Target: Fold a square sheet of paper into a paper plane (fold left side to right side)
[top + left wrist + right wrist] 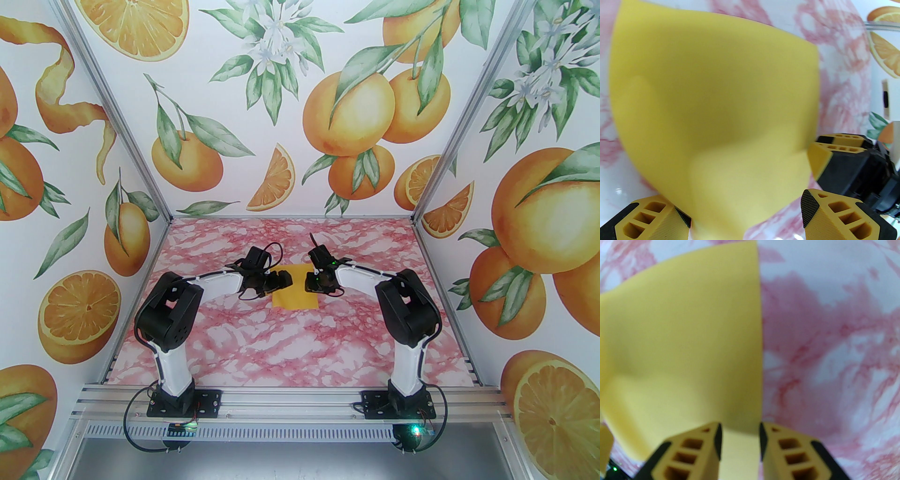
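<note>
The square sheet of paper [296, 296] is plain yellow and lies on the pink marbled table between my two grippers. My left gripper [283, 279] is at its left edge. In the left wrist view the left gripper [745, 211] is wide open, with the bowed sheet [712, 93] reaching between its fingers. My right gripper [310, 282] is at the sheet's right edge. In the right wrist view the right gripper [740, 436] has a narrow gap, and the edge of the sheet [689, 333] runs under it. The paper is not folded into a plane.
Walls printed with oranges [300, 103] close the table on the back, left and right. An aluminium rail [290, 398] with both arm bases runs along the near edge. The marbled table top [290, 347] stretches bare between the sheet and the bases.
</note>
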